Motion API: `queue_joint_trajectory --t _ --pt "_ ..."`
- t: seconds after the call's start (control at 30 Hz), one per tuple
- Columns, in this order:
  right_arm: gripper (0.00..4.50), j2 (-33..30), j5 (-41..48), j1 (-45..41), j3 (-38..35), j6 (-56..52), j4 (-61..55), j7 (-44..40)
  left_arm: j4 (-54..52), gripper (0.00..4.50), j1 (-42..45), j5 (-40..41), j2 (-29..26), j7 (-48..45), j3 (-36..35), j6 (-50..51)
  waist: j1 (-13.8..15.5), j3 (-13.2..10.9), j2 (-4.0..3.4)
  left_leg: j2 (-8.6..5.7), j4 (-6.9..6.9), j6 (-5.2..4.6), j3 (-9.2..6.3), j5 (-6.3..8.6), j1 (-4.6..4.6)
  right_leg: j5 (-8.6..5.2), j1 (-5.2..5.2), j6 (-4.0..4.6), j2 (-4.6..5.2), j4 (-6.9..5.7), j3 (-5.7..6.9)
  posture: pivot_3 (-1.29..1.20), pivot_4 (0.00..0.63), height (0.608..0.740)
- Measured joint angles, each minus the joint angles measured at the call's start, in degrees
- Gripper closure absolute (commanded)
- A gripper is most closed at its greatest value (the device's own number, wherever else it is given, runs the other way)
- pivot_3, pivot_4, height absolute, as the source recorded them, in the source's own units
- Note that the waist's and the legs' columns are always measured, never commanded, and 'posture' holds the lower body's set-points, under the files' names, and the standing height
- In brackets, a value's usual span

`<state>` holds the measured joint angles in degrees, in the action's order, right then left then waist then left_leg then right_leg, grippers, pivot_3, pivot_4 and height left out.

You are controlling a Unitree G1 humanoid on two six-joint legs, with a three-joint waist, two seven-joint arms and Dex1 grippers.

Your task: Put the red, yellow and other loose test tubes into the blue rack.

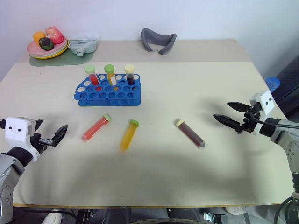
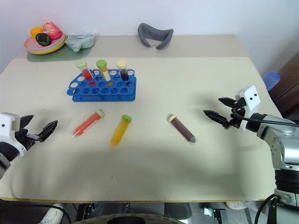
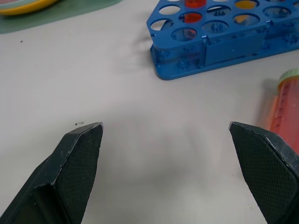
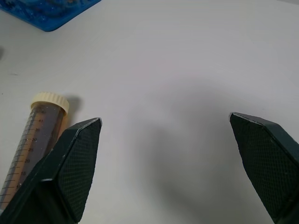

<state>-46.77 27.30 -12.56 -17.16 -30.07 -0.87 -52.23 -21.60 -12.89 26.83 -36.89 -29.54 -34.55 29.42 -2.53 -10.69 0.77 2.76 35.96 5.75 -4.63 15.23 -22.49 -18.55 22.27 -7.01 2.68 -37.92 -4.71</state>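
Both sets of fingers stand wide apart and empty. The red tube (image 1: pixel 96 127) lies on the surface just ahead of the left gripper (image 1: pixel 49 132), cap toward the blue rack (image 1: pixel 108 94). The brown tube (image 1: pixel 189 133) lies ahead of the right gripper (image 1: pixel 234 115).

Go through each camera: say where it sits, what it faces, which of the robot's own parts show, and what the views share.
Left and right eye views: on the head, looking down at the beige table; left gripper and right gripper show, open.
Left wrist view: on the left wrist, facing the bright blue plastic tube rack and the red-filled tube.
Right wrist view: on the right wrist, facing the brown-filled tube.
Shared: rack, both tubes.
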Motion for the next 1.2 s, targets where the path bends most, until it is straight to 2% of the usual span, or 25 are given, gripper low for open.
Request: queue_joint_trajectory --t 0.47,0.77,1.0,1.2 --pt "0.0 0.9 -0.1 -2.1 2.9 -0.6 -0.6 2.1 0.4 0.08 0.5 -0.1 0.9 0.8 0.0 -0.4 0.0 0.0 -0.01 0.0 0.03 0.0 0.0 0.0 0.0 0.0 0.0 0.0 0.0 -0.04 0.0 0.0 0.15 0.74" --pt "0.0 0.8 0.1 0.7 3.1 -3.9 -7.2 6.2 1.7 0.08 6.6 -0.1 0.2 -0.6 3.2 -0.9 0.1 0.0 -0.01 0.0 0.06 0.0 0.0 0.0 -0.01 0.0 -0.01 -0.01 0.0 -0.05 0.01 0.0 0.15 0.74" --pt "0.0 -0.1 4.1 -1.8 1.1 -16.1 -17.0 11.8 2.7 0.08 11.0 0.3 0.8 -3.3 8.8 -1.1 0.0 0.0 -0.05 0.0 0.1 0.0 -0.01 0.0 0.01 0.01 0.01 -0.01 -0.02 -0.13 0.0 0.0 0.15 0.74" --pt "0.0 -6.3 10.4 -8.3 2.6 -33.7 -26.9 15.0 2.2 0.08 14.6 3.6 1.5 -8.4 14.2 -1.2 0.2 0.0 -0.03 0.0 0.1 -0.01 -0.03 0.01 -0.03 0.01 0.01 0.0 -0.01 -0.09 0.02 0.0 0.15 0.74"
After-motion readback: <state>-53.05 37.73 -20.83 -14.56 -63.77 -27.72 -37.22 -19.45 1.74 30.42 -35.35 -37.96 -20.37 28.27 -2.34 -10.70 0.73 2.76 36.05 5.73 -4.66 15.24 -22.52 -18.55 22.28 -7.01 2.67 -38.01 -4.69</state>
